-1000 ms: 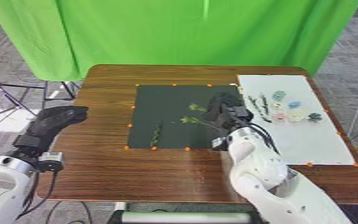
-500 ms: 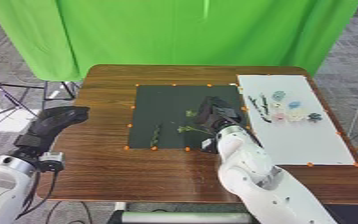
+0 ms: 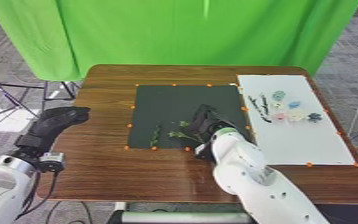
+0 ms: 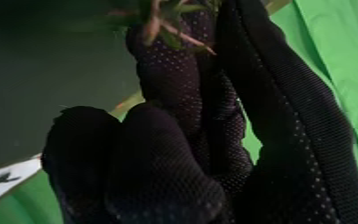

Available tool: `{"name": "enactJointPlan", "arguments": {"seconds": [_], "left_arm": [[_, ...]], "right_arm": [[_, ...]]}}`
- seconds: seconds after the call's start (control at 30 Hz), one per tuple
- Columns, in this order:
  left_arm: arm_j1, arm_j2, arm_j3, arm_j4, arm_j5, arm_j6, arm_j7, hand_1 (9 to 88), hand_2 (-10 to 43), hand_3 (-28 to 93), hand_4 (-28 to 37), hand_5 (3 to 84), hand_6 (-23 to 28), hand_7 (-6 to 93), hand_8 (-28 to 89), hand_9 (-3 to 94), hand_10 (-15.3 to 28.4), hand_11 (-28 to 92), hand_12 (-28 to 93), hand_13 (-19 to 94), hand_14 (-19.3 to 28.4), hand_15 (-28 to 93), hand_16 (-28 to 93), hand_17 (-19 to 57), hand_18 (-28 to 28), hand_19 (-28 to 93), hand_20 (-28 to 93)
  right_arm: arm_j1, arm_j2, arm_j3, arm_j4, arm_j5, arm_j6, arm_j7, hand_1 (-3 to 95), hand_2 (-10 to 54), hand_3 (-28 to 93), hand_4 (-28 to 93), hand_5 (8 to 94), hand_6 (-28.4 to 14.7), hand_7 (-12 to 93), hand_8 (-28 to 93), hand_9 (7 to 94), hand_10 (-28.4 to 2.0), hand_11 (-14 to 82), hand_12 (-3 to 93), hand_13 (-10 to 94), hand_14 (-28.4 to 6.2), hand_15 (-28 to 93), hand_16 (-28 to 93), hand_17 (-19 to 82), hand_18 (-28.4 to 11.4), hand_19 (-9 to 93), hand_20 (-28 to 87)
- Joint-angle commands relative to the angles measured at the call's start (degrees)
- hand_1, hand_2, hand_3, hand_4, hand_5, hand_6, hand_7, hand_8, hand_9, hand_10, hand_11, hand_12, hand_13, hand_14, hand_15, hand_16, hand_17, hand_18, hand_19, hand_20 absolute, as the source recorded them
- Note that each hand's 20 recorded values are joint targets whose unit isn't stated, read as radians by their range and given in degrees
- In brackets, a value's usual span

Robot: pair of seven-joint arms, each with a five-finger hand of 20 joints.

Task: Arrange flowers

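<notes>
In the head view my right hand (image 3: 207,121) is over the lower right part of the dark mat (image 3: 168,100). A leafy green sprig (image 3: 181,134) extends left from it. Close up in the right wrist view, the right hand (image 4: 171,155) pinches the sprig (image 4: 168,25) at its fingertips. A separate dark green stem (image 3: 156,135) lies on the mat, left of the sprig. My left hand (image 3: 62,119) is over the table's left side, off the mat, its fingers relaxed.
The white board (image 3: 313,142) on the right bears dark twigs (image 3: 265,107), a teal flower (image 3: 278,95), a blue one (image 3: 294,104), a pink one (image 3: 278,116) and a dark one (image 3: 314,117). Orange markers (image 3: 127,147) line the mat's edges.
My right hand has moved left and nearer the front edge, and the sprig has shifted with it toward the stem on the mat. The left arm looks unmoved.
</notes>
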Motion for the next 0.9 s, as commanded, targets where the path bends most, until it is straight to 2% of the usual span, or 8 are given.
{"name": "enactJointPlan", "arguments": {"seconds": [0.03, 0.43, 0.67, 0.9], "left_arm": [[0.01, 0.07, -0.12, 0.09, 0.01, -1.07, -0.80, 32.8, -6.3, 61, -14.9, 48.2, 4.8, 15.6, -6, 45.0, 13.7, 20, 12, 34, 18.2, 18, 3, 3.4, 13.8, 7, 18], [0.32, -0.21, -0.35, 0.01, -0.02, -1.44, -0.80, 32.5, -6.4, 61, -15.1, 48.1, 4.8, 15.1, -6, 44.7, 13.8, 20, 12, 34, 18.3, 18, 3, 3.2, 13.8, 7, 18], [0.18, -0.14, -0.15, 0.06, 0.01, -1.46, -0.79, 32.4, -6.4, 61, -15.0, 48.0, 4.8, 15.0, -6, 44.7, 13.7, 20, 12, 34, 18.3, 18, 3, 3.1, 13.9, 7, 18], [-0.12, -0.01, -0.07, 0.23, 0.01, -1.65, -0.88, 32.4, -6.5, 61, -15.0, 48.0, 4.9, 15.0, -6, 44.6, 13.7, 20, 12, 34, 18.3, 18, 3, 3.0, 14.0, 7, 18]], "right_arm": [[-0.20, -1.38, 0.28, 0.86, 3.41, 3.70, 0.35, 58.9, -7.9, 49, -11, 84.0, -4.0, 27, 18, 93.7, -12.9, 35.1, 20.8, 94, -0.5, 67, 18, 76, -7.3, 93, 49], [-1.14, -1.80, 1.56, 0.79, 4.35, 6.19, 0.75, 59.7, -0.7, 46, -12, 83.4, -4.4, 20, 17, 93.7, -11.7, 31.4, 17.4, 94, -1.6, 62, 17, 77, -5.6, 92, 34], [-1.42, -1.60, 1.06, 0.71, 2.96, 6.82, -0.11, 59.4, 0.0, 46, -12, 83.0, -4.8, 19, 16, 93.7, -12.0, 29.9, 17.3, 94, -1.7, 62, 17, 77, -5.6, 91, 33], [-1.34, -1.07, 0.48, 0.88, 1.37, 10.79, -1.24, 59.4, -0.5, 46, -11, 83.1, -4.8, 19, 17, 93.7, -12.1, 29.7, 17.3, 94, -1.7, 62, 17, 77, -5.7, 91, 32]]}}
